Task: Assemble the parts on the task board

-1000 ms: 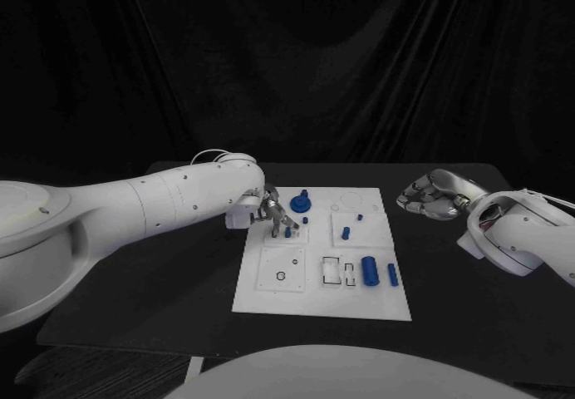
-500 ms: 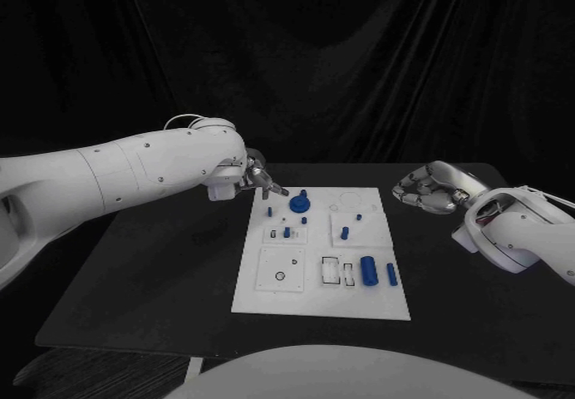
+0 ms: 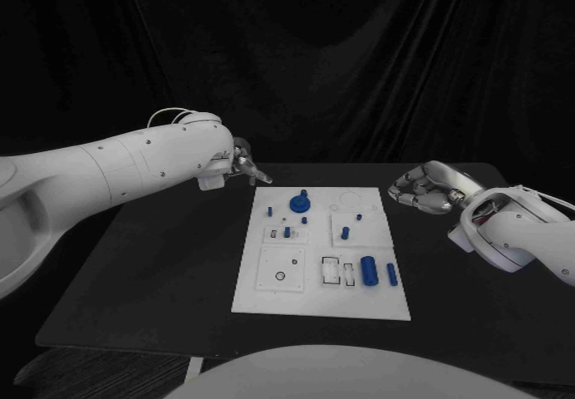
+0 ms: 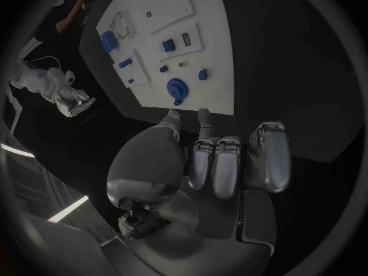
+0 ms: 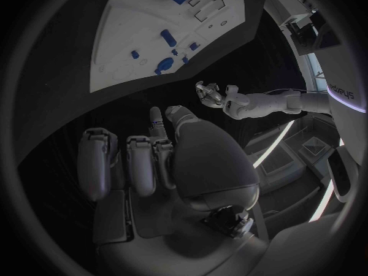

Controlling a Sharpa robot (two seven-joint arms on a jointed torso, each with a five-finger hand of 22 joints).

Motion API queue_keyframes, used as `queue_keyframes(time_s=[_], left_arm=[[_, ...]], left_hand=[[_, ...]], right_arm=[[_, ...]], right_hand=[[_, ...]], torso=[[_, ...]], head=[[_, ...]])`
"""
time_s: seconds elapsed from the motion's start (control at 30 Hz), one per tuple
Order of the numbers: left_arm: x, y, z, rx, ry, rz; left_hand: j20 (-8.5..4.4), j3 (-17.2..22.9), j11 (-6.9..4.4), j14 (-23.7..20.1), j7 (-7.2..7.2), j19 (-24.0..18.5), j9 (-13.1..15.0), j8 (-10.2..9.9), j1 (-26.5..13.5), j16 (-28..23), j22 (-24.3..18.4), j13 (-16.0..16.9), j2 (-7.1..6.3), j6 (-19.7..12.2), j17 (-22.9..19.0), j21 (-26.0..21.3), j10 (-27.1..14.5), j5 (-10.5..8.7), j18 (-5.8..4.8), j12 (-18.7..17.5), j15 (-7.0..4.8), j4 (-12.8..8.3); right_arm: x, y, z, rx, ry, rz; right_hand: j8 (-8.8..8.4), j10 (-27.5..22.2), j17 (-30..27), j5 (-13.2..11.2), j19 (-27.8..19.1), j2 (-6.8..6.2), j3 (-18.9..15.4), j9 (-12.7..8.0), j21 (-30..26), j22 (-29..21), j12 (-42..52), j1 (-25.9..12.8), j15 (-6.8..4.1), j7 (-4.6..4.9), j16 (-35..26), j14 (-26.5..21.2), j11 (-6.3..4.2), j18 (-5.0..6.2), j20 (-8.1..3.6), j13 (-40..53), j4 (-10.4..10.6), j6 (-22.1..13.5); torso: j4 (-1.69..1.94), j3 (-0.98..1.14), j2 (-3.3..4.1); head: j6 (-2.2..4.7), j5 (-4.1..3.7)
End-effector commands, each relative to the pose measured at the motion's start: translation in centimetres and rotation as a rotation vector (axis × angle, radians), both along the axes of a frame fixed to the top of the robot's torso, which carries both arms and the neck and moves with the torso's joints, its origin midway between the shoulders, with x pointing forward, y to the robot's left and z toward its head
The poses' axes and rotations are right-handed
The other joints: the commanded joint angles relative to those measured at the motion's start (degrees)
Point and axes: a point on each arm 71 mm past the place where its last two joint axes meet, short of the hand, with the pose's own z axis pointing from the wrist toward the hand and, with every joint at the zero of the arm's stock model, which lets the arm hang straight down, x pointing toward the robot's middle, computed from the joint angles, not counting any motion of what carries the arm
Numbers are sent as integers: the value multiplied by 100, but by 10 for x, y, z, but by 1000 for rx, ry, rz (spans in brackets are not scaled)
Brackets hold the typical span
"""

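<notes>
At the middle of the black table (image 3: 156, 274) the white board (image 3: 302, 295) is seen lying flat, with blue parts on it. A round knobbed part (image 3: 300, 200) stands near the far edge, beside a faint ring outline. Small pegs (image 3: 345, 233) are set in the middle rows. A thick cylinder (image 3: 369, 271) and a thin bar (image 3: 392, 274) lie side by side near the right edge of the near half, next to rectangular slots (image 3: 331, 270). A small ring hole (image 3: 281, 276) is marked on the near left panel.

The left hand (image 3: 247, 169) is held above the table just beyond the board's far left corner, apart from the board. In the left wrist view its fingers (image 4: 230, 162) are curled in against the palm, two tips pressed close together; whether anything is pinched between them cannot be told.

The right hand (image 3: 422, 196) is held off the board's right edge, clear of it. In the right wrist view its fingers (image 5: 130, 159) are curled inward, and no blue part is pinched between thumb and fingertip.
</notes>
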Motion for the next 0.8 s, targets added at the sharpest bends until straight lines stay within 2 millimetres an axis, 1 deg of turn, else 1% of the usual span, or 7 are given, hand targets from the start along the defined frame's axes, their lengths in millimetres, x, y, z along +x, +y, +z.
queue_keyframes(time_s=[0.03,0.1,0.17,0.3,0.5,0.7,0.8], left_arm=[[2,-2,-5,3,-9,-43],[2,-2,-9,7,2,-43],[3,-2,-15,9,13,-42],[3,-3,-27,17,42,-40],[2,-3,-41,20,70,-37],[-1,-8,-51,18,94,-46],[-3,-11,-57,14,102,-53]], left_hand=[[-13,-10,-32,595,6,-22,-12,-24,46,15,1072,1505,6,40,1510,-28,592,-18,23,20,-21,-15],[-13,-10,-32,595,6,-22,-12,-24,46,15,1072,1505,6,40,1510,-28,592,-18,23,20,-21,-15],[-12,-17,-31,595,7,-26,-17,-29,44,15,1071,1505,4,46,1510,-33,592,-20,24,20,-20,-11],[-11,-29,-29,595,10,-35,-25,-39,48,15,1067,1505,-3,50,1510,-45,592,-23,26,20,-18,-9],[-6,-71,-20,595,18,-54,-61,-83,34,15,1062,1505,-5,61,1510,-65,592,-25,29,20,-10,21],[12,-155,6,595,49,-93,-209,-278,56,15,1052,1505,23,69,1510,-105,592,-26,36,20,14,70],[28,-203,29,595,75,-118,-339,-429,73,15,1043,1505,52,74,1510,-132,592,-25,42,20,33,100]], right_arm=[[0,1,-2,-1,16,11],[0,2,-2,-2,19,12],[0,2,-3,-3,22,12],[0,3,-4,-6,29,14],[0,3,-4,-10,38,13],[0,3,-5,-12,42,13],[0,3,-6,-13,45,14]], right_hand=[[18,610,1065,36,244,-54,26,5,14,1239,20,27,-19,-17,34,512,-17,62,-12,1508,21,42],[18,610,1065,36,244,-54,26,5,14,1239,20,27,-19,-17,34,512,-17,62,-12,1508,21,42],[18,610,1058,39,244,-51,32,6,13,1238,20,32,-20,-18,30,510,-18,62,-13,1508,18,43],[18,610,1060,41,243,-49,36,6,12,1238,20,36,-21,-18,32,511,-18,62,-13,1508,16,44],[32,610,1056,45,238,-37,57,12,0,1234,20,54,-24,-24,30,510,-23,65,-16,1508,5,68],[34,610,1053,45,240,-36,59,13,4,1236,20,55,-25,-25,29,509,-24,64,-17,1508,3,72],[34,610,1053,45,240,-36,59,13,4,1236,20,55,-25,-25,29,509,-24,64,-17,1508,3,72]], torso=[[2,-3,4],[0,-6,8],[0,-6,12],[6,-6,3],[1,-2,1],[-1,1,4],[-4,0,2]], head=[[-1,0],[-1,3],[-1,3],[-1,-27],[-1,-33],[-1,-34],[-1,-34]])
